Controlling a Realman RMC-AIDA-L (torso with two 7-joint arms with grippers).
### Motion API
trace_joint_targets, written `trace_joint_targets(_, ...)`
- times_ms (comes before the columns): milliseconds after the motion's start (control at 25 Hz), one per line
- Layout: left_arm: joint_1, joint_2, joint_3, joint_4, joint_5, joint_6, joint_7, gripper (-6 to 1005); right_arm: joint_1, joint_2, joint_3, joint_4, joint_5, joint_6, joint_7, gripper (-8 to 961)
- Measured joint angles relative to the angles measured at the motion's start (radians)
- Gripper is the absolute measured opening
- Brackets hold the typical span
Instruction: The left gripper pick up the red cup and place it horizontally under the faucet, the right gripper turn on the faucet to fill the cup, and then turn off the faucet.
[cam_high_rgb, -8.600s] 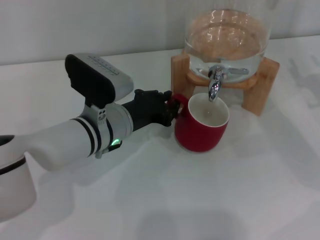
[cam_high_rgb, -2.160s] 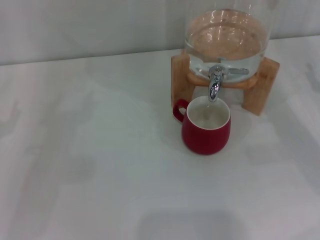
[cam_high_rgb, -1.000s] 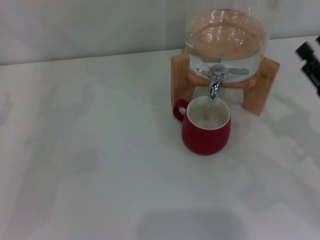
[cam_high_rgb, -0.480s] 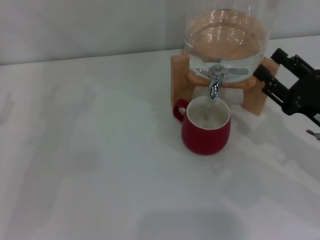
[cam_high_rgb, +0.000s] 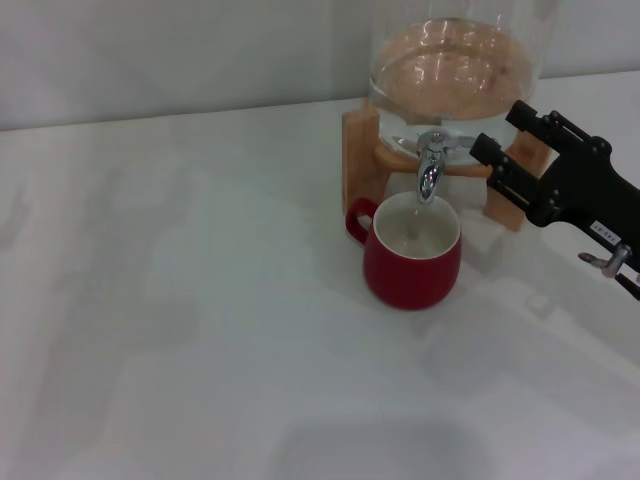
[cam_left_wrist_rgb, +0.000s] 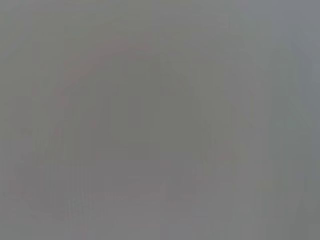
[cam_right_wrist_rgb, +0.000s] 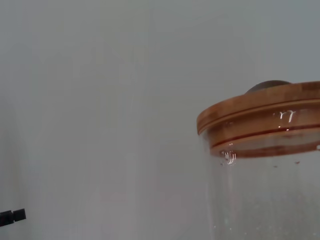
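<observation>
A squat, glossy dark-red ceramic cup (cam_high_rgb: 412, 258) with a creamy white inside stands upright on the white table (cam_high_rgb: 200, 330), directly beneath the downward spout of the small chrome faucet (cam_high_rgb: 430, 165) fitted to a clear glass jar (cam_high_rgb: 455, 70) on a wooden stand (cam_high_rgb: 358, 150). The cup's small loop handle points toward the robot's left. Judged from this layout, the placing step is done: the cup sits in position with nothing holding it, and the left tool is out of sight in every view, its wrist camera showing only flat grey.

What remains appears to be the whole filling stage. No stream is visible from the spout, and whether any water lies in the cup cannot be told. The right tool (cam_high_rgb: 505, 140), a black two-fingered claw with angular ribbed fingers, hangs just beside the faucet's thin lever on the robot's right, its fingers spread apart and gripping nothing. The lever must yet be opened and then closed. The right wrist view shows the jar's wooden lid (cam_right_wrist_rgb: 260, 120) against a pale wall.
</observation>
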Motion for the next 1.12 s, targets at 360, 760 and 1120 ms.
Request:
trace_joint_targets(360,-0.002,0.000,0.002,0.001,0.000,-0.003,0.000,881,0.004,-0.003,-0.001,0.009,-0.011,-0.035,-0.003,621)
trace_joint_targets(760,0.002,0.000,0.003,0.001,0.000,-0.007,0.000,876,0.011,-0.005,-0.004,0.004,-0.035,-0.062,-0.025,621)
trace_joint_targets(1120,0.005,-0.002,0.003,0.001,0.000,-0.014,-0.005,876,0.009,-0.007,-0.004,0.006,-0.065,-0.067,-0.028,621)
